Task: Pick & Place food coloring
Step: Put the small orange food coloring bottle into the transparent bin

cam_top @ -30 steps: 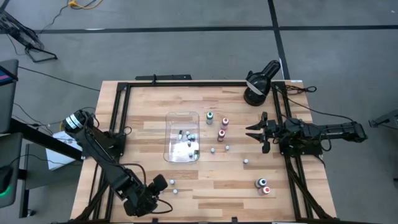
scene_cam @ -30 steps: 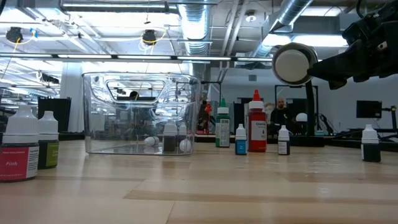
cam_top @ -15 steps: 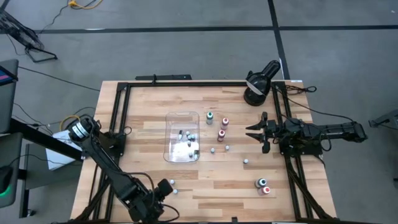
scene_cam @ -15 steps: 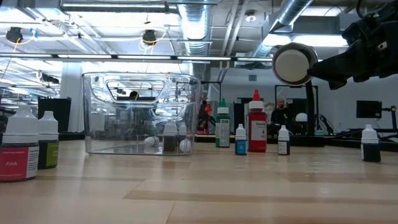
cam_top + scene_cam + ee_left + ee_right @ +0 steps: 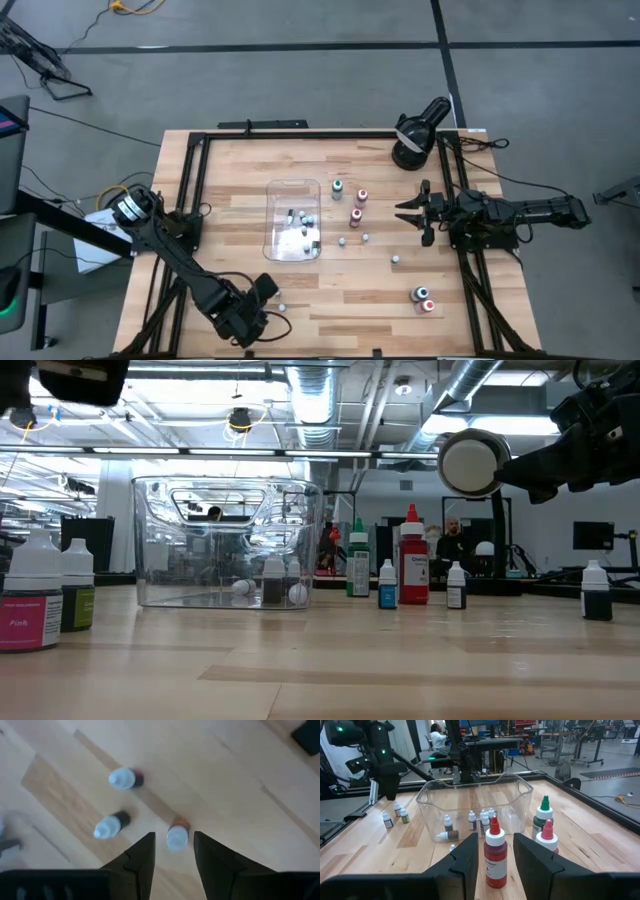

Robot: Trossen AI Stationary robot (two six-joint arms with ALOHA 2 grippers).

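The food coloring bottles stand scattered on the wooden table. Three tiny white-capped ones (image 5: 177,836) (image 5: 111,823) (image 5: 125,778) stand near the near edge, under my left gripper (image 5: 266,288) (image 5: 172,851). It is open and points down; the nearest bottle stands just ahead of its fingertips, untouched. Several more lie in the clear tray (image 5: 293,220). Taller red (image 5: 495,855), green (image 5: 541,820) and pink (image 5: 547,837) bottles stand right of the tray. My right gripper (image 5: 410,211) (image 5: 495,840) hovers open to their right, level, facing the red bottle from a distance.
A black round lamp (image 5: 415,135) sits at the far right corner. Two more tall bottles stand toward the near right (image 5: 396,259) (image 5: 422,298). Black frame rails (image 5: 190,180) run along the table's sides. Wood shows between the tray and the near edge.
My left gripper has shifted a little toward the far edge and the right, over the small bottles near the near edge, and now shows in the low view's top left corner. No bottle has moved.
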